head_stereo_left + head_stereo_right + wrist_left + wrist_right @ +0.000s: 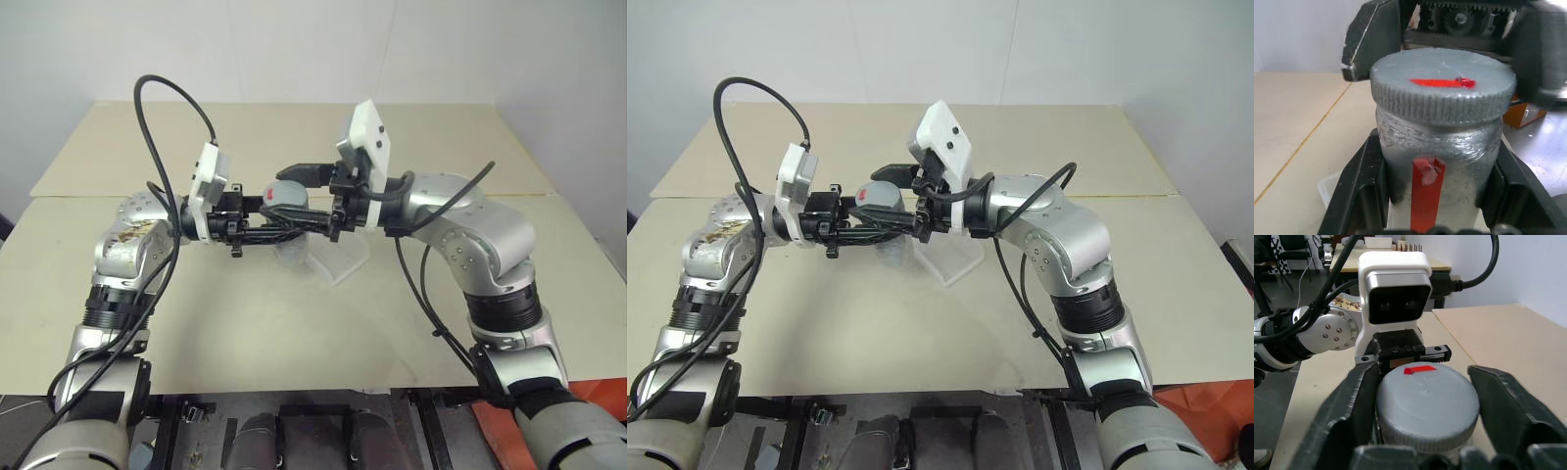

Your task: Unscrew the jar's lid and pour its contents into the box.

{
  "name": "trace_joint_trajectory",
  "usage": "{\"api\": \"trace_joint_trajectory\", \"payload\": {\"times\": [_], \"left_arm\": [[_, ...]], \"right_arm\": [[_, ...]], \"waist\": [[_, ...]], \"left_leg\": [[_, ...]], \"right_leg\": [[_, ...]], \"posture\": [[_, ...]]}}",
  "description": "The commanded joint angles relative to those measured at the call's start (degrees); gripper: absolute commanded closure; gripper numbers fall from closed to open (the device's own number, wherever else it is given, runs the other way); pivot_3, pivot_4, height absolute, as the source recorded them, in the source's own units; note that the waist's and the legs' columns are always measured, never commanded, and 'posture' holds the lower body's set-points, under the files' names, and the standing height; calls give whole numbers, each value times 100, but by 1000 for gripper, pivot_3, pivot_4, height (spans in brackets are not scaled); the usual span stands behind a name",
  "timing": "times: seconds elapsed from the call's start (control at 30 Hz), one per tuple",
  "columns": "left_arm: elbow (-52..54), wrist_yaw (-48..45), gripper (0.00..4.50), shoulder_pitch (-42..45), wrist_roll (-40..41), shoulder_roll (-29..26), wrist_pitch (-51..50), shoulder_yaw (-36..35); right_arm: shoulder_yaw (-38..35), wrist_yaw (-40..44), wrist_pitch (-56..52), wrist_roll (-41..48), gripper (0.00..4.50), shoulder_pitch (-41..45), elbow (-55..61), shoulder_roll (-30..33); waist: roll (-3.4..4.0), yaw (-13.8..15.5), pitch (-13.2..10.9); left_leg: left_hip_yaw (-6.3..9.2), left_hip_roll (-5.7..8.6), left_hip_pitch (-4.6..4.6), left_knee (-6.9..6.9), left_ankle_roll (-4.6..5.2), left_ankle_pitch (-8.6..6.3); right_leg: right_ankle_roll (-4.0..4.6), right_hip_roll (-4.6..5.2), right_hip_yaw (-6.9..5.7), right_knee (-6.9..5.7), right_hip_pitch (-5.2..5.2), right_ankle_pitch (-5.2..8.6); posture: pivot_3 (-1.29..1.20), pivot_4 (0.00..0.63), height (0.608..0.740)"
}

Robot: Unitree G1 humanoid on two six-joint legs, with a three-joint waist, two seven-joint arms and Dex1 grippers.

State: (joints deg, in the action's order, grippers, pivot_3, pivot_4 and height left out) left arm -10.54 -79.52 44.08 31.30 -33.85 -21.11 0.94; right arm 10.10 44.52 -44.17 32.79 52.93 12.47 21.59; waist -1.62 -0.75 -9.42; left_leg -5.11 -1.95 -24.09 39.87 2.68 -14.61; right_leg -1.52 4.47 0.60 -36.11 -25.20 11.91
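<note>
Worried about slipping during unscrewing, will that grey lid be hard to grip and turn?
Probably not: the lid has a ribbed edge, which should give the right hand purchase. It looks stiff, so it likely won't deform. The jar sits clamped in the left hand, likely resisting rotation.

No readable text anywhere I look: just a plain red mark on the lid [1442, 83] and a red stripe on the jar [1426, 196].

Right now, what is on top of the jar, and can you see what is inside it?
The grey lid sits on the jar, between the right gripper's fingers. The cloudy wall hides the contents.
</note>
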Motion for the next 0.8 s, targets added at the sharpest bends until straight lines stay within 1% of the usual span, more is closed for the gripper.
{"api": "trace_joint_trajectory", "payload": {"times": [0.03, 0.13, 0.23, 0.3, 0.33, 0.37, 0.43, 0.53, 0.6, 0.7, 0.77, 0.8], "left_arm": [[269, -254, 2538, 13, 151, -106, 124, -164], [364, -569, 2538, 40, 339, -179, 0, -175], [629, -1143, 2538, 61, 574, -373, -125, -37], [864, -1287, 2538, 63, 817, -444, -302, 49], [987, -1298, 2538, 72, 978, -471, -428, 91], [1090, -1298, 2538, 72, 1094, -499, -520, 127], [1273, -1298, 2538, 67, 1247, -563, -583, 239], [1352, -1298, 2538, 96, 1303, -566, -640, 310], [1316, -1298, 2538, 108, 1230, -540, -611, 310], [1223, -1298, 2538, 61, 1094, -522, -594, 241], [1186, -1280, 2538, -37, 1005, -548, -569, 179], [1157, -1230, 2538, -95, 955, -561, -548, 139]], "right_arm": [[-236, 493, 119, 338, 1748, 191, -127, -60], [-276, 1292, 384, 538, 1748, 300, -492, -68], [36, 2851, 973, 450, 1748, 588, -1190, 44], [270, 3925, 1408, 361, 1748, 831, -1728, 8], [354, 4377, 1579, 337, 1748, 969, -2018, -53], [440, 4639, 1736, 319, 1748, 1075, -2237, -95], [726, 4798, 2209, 252, 1748, 1275, -2645, -166], [1032, 4798, 2768, 158, 1748, 1472, -3126, -259], [1066, 4798, 2998, 59, 1748, 1548, -3395, -319], [874, 4768, 3172, -111, 1748, 1540, -3576, -385], [758, 4579, 3105, -161, 1026, 1471, -3497, -328], [667, 4458, 3009, -142, 914, 1409, -3384, -261]], "waist": [[0, 0, 0], [0, -1, 0], [2, -5, -1], [3, -19, -2], [3, -16, -2], [3, -16, -2], [3, -15, -2], [4, -20, -3], [4, -17, -3], [4, -4, -3], [5, 6, -3], [5, 15, -3]], "left_leg": [[0, 0, 0, 0, 0, 0], [0, 0, 0, 0, 0, 0], [0, -1, -2, 0, 0, 0], [0, -1, -1, 3, 1, 0], [0, -1, 0, 3, 1, 0], [1, -2, 0, 3, 1, 0], [3, -3, 1, 5, 0, 0], [4, -3, 2, 5, -1, 1], [4, -4, 2, 5, -2, 1], [4, -3, 2, 6, -3, 2], [2, -2, 1, 6, -3, 2], [2, -2, 1, 6, -3, 2]], "right_leg": [[0, 0, 0, 0, 0, 0], [0, -1, 0, 1, 0, 0], [0, -3, 0, 2, 0, 0], [0, -3, 1, 2, -1, 0], [0, -5, 1, 2, 1, 0], [0, -5, 1, 1, 1, 0], [0, -5, 1, -2, 1, 0], [0, -5, 1, -6, -1, 0], [0, -5, 0, -8, -1, 0], [0, -4, 0, -7, -1, 0], [0, -3, -1, -7, -1, 0], [0, -3, -1, -7, -1, 0]], "posture": [[0, 150, 740], [0, 150, 740], [0, 150, 740], [0, 150, 740], [0, 150, 740], [0, 150, 740], [0, 150, 740], [0, 150, 740], [0, 150, 740], [0, 150, 740], [0, 150, 740], [0, 150, 740]]}}
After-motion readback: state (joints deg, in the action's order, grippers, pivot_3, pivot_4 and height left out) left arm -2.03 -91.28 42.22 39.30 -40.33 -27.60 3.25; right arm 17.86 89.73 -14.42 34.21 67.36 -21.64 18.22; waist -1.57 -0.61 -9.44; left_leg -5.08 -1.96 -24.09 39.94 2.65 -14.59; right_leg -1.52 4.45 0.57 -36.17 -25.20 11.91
